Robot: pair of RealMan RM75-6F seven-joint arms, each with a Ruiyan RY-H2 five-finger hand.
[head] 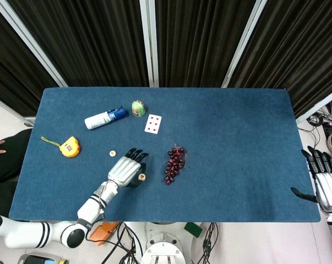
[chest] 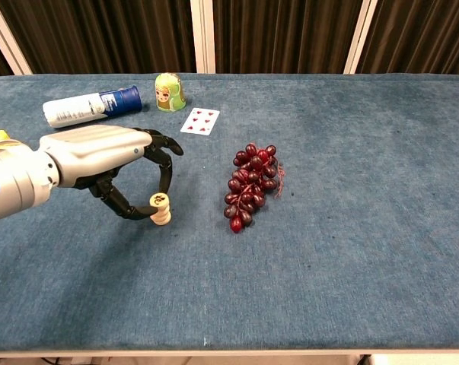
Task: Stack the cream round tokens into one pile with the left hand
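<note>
Beside the grapes (chest: 252, 186), our left hand (chest: 111, 163) pinches the small pile of cream tokens (chest: 160, 209), which look light and tippy, so we hold their sides.

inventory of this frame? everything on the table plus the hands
token pile: 1, cream, mid-left of table, beside the grapes; top token between the left hand's thumb and fingers
loose token: 1, cream, left of the pile, apart from it
grapes: 1 bunch, dark red, table centre
card: 1, white with red pips, face up, behind the grapes
doll: 1, green, upright, far left-centre
tube: 1, white with blue end, lying down, left of the doll
tape measure: 1, yellow, left edge
table: 1, blue cloth
left hand: silver with black fingers, over the pile
right hand: silver with black fingers, off the table's right edge, holds nothing
</note>
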